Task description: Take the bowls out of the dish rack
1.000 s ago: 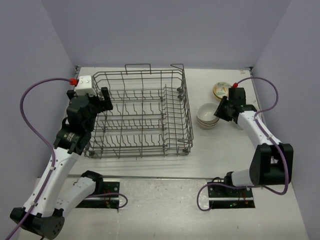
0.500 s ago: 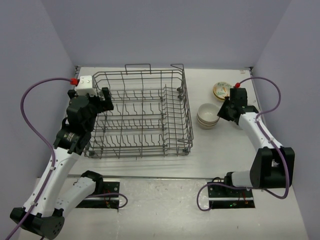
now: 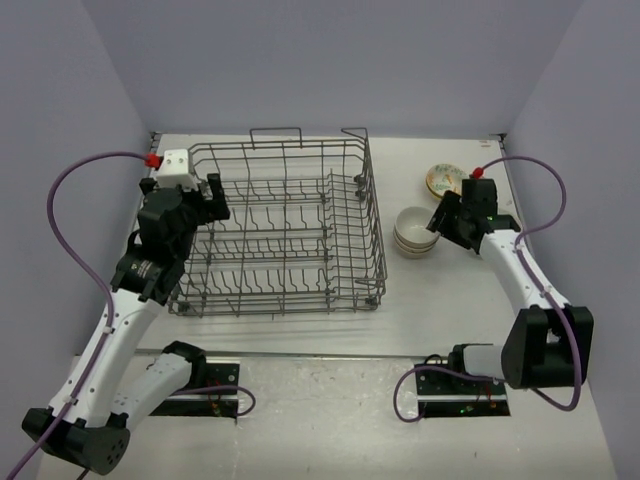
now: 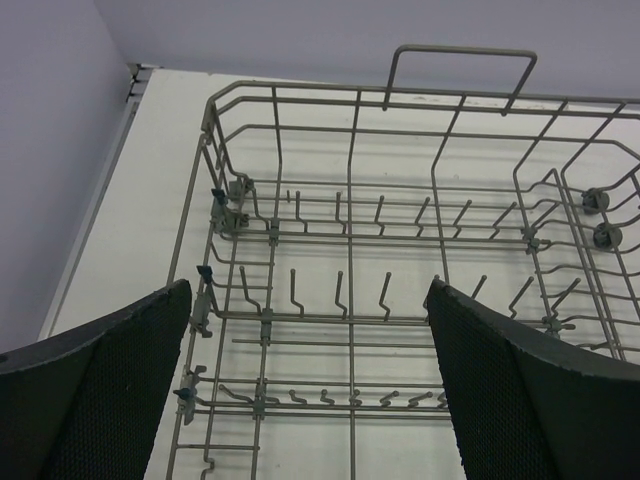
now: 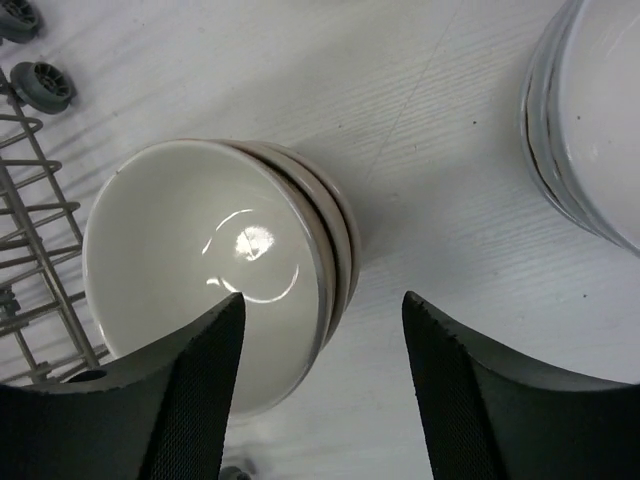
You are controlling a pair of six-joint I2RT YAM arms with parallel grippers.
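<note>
The grey wire dish rack (image 3: 375,215) stands left of centre and I see no bowl in it; the left wrist view shows its bare tines (image 4: 340,290). A stack of beige bowls with white insides (image 3: 414,232) sits on the table right of the rack, and also shows in the right wrist view (image 5: 200,250). The yellow painted bowl (image 3: 443,180) sits behind them. My right gripper (image 3: 443,220) (image 5: 322,300) is open and empty, just above the beige stack's right rim. My left gripper (image 3: 210,198) (image 4: 308,288) is open and empty above the rack's left end.
The rack's looped handle (image 3: 276,131) stands up at its far side, and small wheels (image 5: 40,85) sit on its right side near the bowls. Purple walls close in the table at the back and both sides.
My right gripper has drawn back slightly from the beige stack, opening wider. My left gripper has barely moved over the rack's left end.
</note>
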